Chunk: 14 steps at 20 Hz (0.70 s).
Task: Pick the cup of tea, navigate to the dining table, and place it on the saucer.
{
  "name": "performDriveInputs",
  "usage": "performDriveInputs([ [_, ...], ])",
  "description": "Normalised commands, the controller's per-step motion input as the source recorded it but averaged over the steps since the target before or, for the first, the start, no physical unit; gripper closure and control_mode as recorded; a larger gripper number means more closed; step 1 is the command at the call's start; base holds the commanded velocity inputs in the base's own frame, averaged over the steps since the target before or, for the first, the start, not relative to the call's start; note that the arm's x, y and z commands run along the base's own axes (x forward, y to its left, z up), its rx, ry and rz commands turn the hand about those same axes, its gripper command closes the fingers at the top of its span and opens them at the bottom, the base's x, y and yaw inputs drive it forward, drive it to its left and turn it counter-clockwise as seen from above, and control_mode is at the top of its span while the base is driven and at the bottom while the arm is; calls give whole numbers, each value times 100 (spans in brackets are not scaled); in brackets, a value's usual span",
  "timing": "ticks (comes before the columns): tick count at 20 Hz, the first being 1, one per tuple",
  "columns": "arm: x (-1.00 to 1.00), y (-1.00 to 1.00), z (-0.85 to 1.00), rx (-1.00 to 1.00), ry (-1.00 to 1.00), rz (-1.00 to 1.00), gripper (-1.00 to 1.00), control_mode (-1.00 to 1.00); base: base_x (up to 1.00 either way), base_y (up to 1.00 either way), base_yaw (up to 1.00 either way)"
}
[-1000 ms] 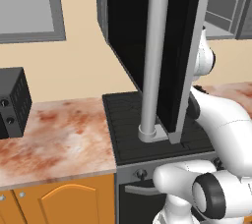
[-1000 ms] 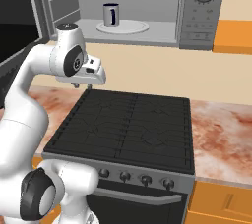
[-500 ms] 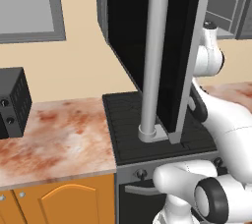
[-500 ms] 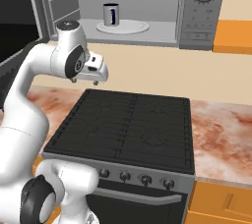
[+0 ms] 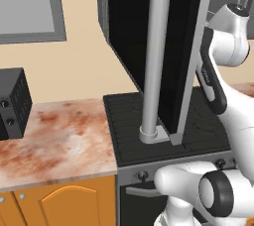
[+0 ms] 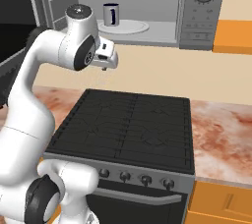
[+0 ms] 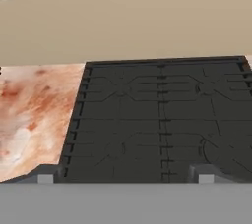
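Reaching for the small grey handled cup of tea (image 6: 111,14) inside the open microwave: raise wide-open, empty end effector (image 6: 105,64), then approach level.

Both base views flank the stove (image 6: 133,129); hand view looks down onto it.

A black stove (image 6: 133,129) with knobs (image 6: 145,180) along its front stands in the middle of the right base view. On both sides is a counter (image 5: 54,138) with a reddish mottled top over orange cabinet doors (image 5: 64,205). The wall (image 7: 128,26) behind is beige. At the upper part hangs an open microwave (image 6: 162,7); its dark door (image 5: 149,46) crosses the left base view. A black box (image 5: 12,103) sits at the left edge.
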Motion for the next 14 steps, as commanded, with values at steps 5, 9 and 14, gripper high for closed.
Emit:
performDriveInputs([
  [5, 7, -6, 51, 1, -24, 0, -100, -100, 0, 0, 0],
  [9, 17, 0, 13, 0, -33, 2, -100, -100, 0, 0, 0],
  [14, 40, 0, 12, 0, -34, 3, -100, -100, 0, 0, 0],
])
